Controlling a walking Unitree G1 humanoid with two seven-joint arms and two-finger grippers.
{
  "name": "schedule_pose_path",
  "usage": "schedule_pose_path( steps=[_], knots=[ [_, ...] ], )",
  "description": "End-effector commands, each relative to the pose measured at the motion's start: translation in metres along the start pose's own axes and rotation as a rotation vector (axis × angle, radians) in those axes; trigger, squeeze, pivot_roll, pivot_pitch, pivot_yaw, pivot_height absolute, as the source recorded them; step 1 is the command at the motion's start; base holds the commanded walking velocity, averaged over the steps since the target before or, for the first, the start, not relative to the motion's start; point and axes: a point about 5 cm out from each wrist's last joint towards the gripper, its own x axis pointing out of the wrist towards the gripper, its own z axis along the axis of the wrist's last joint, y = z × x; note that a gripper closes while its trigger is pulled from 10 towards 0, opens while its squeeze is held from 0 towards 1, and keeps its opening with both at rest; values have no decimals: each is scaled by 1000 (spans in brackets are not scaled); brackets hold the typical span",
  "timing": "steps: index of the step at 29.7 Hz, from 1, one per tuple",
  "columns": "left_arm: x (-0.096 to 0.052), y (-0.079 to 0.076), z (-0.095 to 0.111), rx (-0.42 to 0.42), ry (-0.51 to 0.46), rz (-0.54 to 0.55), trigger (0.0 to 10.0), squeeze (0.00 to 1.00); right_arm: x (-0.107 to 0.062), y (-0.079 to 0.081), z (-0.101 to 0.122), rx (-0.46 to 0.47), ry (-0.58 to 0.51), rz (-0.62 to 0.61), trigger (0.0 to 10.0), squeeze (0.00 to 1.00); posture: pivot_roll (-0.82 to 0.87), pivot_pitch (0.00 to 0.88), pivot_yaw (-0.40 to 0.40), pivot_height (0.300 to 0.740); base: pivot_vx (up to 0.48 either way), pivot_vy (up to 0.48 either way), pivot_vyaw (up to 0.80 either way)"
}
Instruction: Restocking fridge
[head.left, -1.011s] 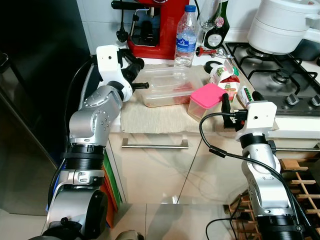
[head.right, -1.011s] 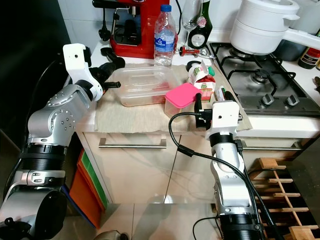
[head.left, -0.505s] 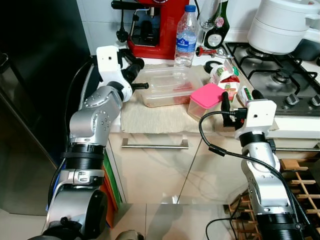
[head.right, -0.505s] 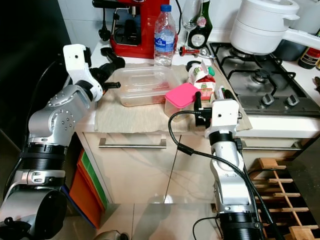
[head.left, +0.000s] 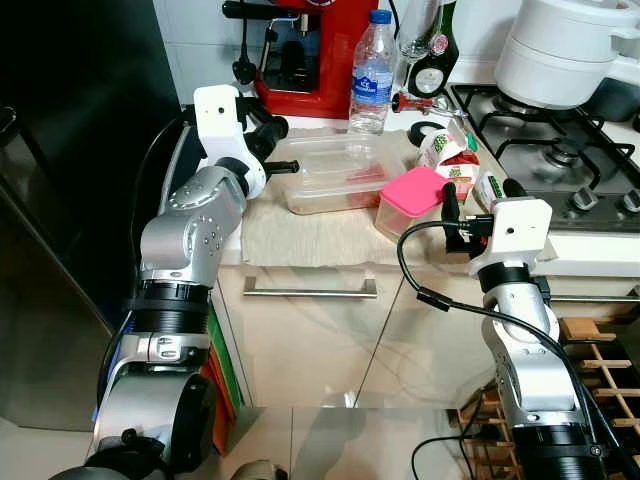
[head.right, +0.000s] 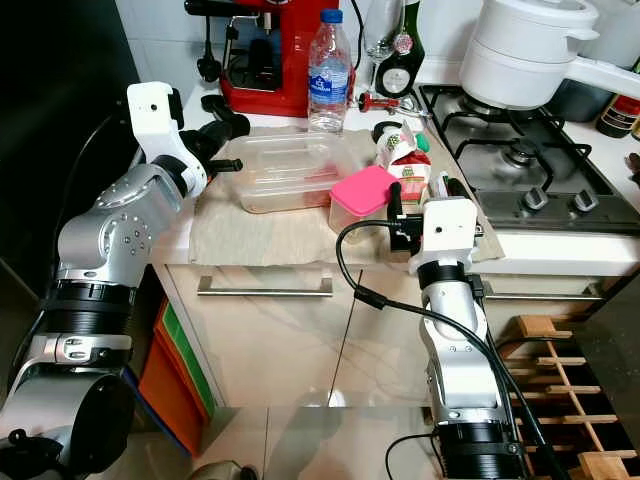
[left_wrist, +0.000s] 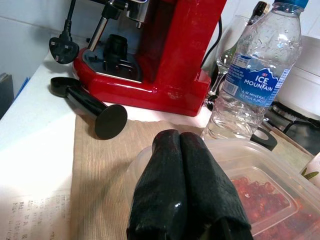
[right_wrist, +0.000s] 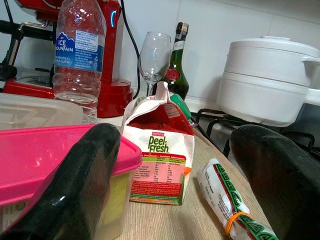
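Carton (right_wrist: 159, 150) partly behind pink-lidded container (right_wrist: 60, 150).

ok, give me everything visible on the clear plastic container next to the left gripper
The clear plastic container is a shallow, rectangular tub with rounded corners and a see-through lid on top. Red, berry-like food shows through its walls; what exactly it is can't be told. It sits flat on the beige cloth mat on the counter, in front of the water bottle and beside the pink-lidded tub. The left gripper, fingers shut together, is at its near-left corner; actual contact is unclear.
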Motion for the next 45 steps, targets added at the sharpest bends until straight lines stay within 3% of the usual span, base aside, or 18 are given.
schedule_pose_path(
  steps=[1,45],
  knots=[
    [2,-2,4,10,-7,-6,3686,0,2,-3,0,0,5,-10,10000,0,124,0,-9,740,0,0,0],
    [3,0,3,10,-6,-5,3686,0,3,-2,-1,0,7,-9,10000,0,130,0,-11,740,0,0,0]
  ],
)
